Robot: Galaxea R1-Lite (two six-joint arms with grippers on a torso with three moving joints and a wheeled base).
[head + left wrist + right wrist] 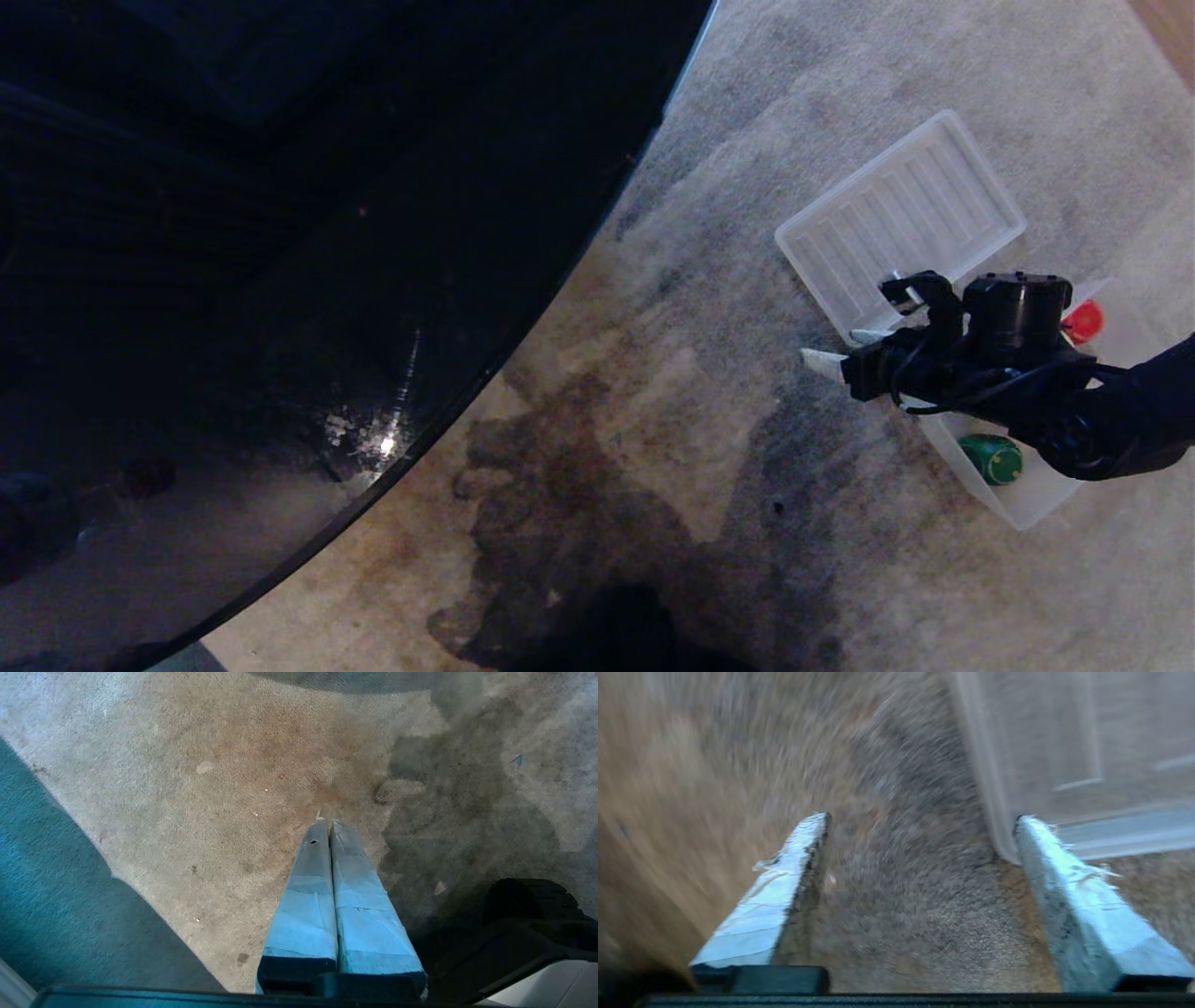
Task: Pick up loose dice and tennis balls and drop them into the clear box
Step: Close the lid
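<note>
Right gripper hanging at the right of the head frame, by the near corner of the ribbed lid, taped fingers standing wide apart with nothing between them but stained carpet. Reaching in from the right edge on a dark arm, pointing toward frame left. Dark green die lying inside the clear box at lower right, partly hidden by the arm. Small red piece showing at the box's far end, behind the wrist. Ribbed lid lying flat at upper right, touching the box. Left gripper showing only in its wrist view, fingers pressed together, holding nothing, over bare carpet. Dark glossy curved surface filling the left half of the head frame.
</note>
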